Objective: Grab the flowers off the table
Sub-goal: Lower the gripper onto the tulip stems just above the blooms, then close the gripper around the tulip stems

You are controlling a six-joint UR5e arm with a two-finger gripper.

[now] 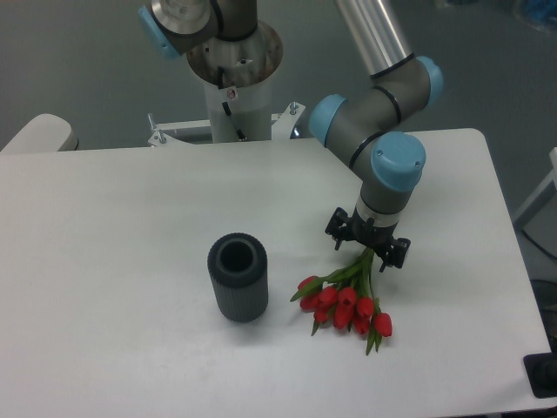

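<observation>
The flowers (345,304), a small bunch of red tulips with green stems, lie on the white table (113,261) right of centre. The heads point toward the front edge and the stems run up and back. My gripper (369,247) points straight down over the upper end of the stems, which run in between its black side parts. The fingertips are in sight below the gripper body. They are not closed on the stems. The flower heads seem to rest on the tabletop.
A dark grey ribbed cylinder (237,277) stands upright with its open end up, a short way left of the flowers. The robot's base column (233,78) stands behind the table's far edge. The table's right edge is close to the flowers.
</observation>
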